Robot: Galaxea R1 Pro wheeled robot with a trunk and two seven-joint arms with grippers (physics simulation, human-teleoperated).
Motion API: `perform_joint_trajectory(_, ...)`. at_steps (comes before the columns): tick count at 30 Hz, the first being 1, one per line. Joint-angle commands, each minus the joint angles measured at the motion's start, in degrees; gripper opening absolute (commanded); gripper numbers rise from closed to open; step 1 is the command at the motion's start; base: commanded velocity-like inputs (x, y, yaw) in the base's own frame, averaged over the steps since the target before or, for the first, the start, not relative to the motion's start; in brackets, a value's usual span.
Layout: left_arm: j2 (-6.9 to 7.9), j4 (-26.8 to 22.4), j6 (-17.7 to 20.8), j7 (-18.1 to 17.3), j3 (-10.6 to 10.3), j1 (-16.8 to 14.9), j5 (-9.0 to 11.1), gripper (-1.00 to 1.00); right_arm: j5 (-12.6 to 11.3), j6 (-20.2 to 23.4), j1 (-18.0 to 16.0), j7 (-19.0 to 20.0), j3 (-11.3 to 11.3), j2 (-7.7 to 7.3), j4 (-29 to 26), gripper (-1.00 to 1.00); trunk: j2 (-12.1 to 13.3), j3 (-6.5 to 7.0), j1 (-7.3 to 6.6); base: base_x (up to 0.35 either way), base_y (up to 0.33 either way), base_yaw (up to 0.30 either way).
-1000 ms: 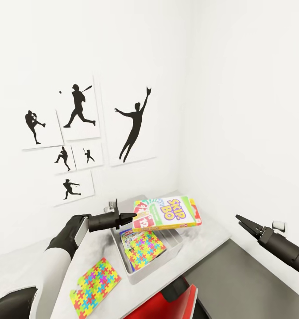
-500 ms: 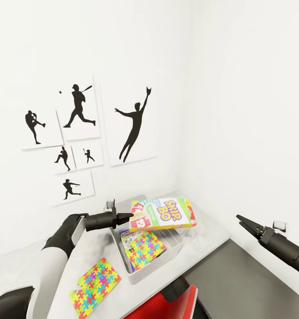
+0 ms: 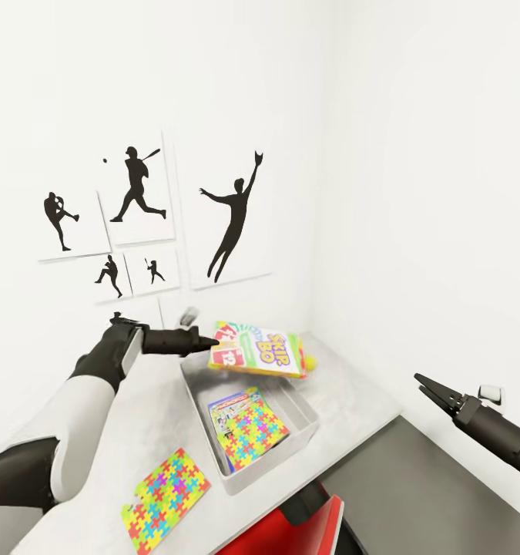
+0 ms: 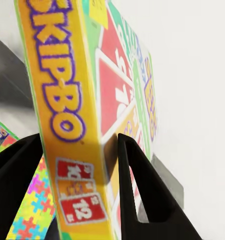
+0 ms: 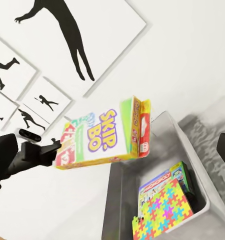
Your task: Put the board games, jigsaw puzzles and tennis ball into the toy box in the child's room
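My left gripper (image 3: 213, 341) is shut on the left end of the Skip-Bo board game (image 3: 257, 351), held tilted in the air above the far end of the toy box (image 3: 192, 389). In the left wrist view both fingers (image 4: 137, 190) clamp the box's yellow edge (image 4: 67, 100). In the grey toy box a jigsaw puzzle (image 3: 253, 428) lies on top of another board game (image 3: 227, 406). A second jigsaw puzzle (image 3: 166, 493) lies on the white table (image 3: 352, 393), left of the toy box. The tennis ball (image 3: 311, 362) sits on the table beyond it. My right gripper (image 3: 425, 383) hovers open at the right, holding nothing.
The table sits in a white corner hung with black baseball silhouette pictures (image 3: 233, 220). A red chair (image 3: 317, 524) stands below the table's near edge. A lower dark grey-topped unit (image 3: 421, 486) adjoins on the right, beneath my right arm.
My left arm has risen and drawn back toward the wall, carrying the Skip-Bo box up and left. The tennis ball behind it now shows. The right arm has barely moved.
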Motion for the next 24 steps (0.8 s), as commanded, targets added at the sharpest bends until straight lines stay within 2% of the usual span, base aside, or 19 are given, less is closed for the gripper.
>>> perform_joint_trajectory(1,-0.06,0.0,0.5,-0.2,0.2,-0.5,-1.9,-1.0,0.1,0.2,0.0,0.3,-0.1,-0.02,0.0,1.0,0.0,-0.03,0.02,0.0,0.0,0.0)
perform_joint_trajectory(5,-0.03,0.0,0.4,-0.2,0.2,-1.3,-7.1,-1.0,0.1,0.2,0.0,0.4,-0.1,-0.14,0.0,1.0,0.0,-0.03,0.02,0.0,0.0,0.0)
perform_joint_trajectory(7,-0.02,0.0,0.3,-0.3,0.2,-1.3,-8.4,-1.0,0.1,0.2,0.0,0.4,-0.1,-0.12,0.0,1.0,0.0,-0.03,0.02,0.0,0.0,0.0)
perform_joint_trajectory(9,0.04,0.0,0.1,-0.5,0.1,-1.4,-11.2,-1.0,0.1,0.2,0.0,0.4,-0.1,-0.12,0.0,1.0,0.0,-0.03,0.02,0.0,0.0,0.0)
perform_joint_trajectory(12,0.45,0.0,-0.1,-0.8,0.1,-1.4,-13.9,-1.0,0.1,0.2,0.0,0.4,-0.1,-0.16,0.0,1.0,0.0,-0.03,0.02,0.0,0.0,0.0)
perform_joint_trajectory(17,1.86,0.0,-0.3,-0.9,-0.2,-1.5,-15.3,-1.0,0.1,0.2,0.0,0.4,-0.1,-0.23,0.0,1.0,0.0,-0.03,0.02,0.0,0.0,0.0)
perform_joint_trajectory(20,2.04,0.0,-0.3,-1.0,-2.3,-1.5,-15.4,-1.0,0.1,0.2,0.0,0.5,-0.1,-0.3,0.0,1.0,0.0,-0.03,0.02,0.0,0.0,0.0)
perform_joint_trajectory(22,2.29,0.0,-0.3,-1.1,-4.6,-1.5,-15.5,-1.0,0.1,0.2,0.0,0.5,-0.1,-0.29,0.0,1.0,0.0,-0.03,0.02,0.0,0.0,0.0)
perform_joint_trajectory(24,2.66,0.0,-0.5,-1.8,-6.1,-1.5,-15.5,-1.0,0.1,0.2,0.0,0.6,-0.1,-0.28,0.0,1.0,0.0,-0.03,0.02,0.0,0.0,0.0)
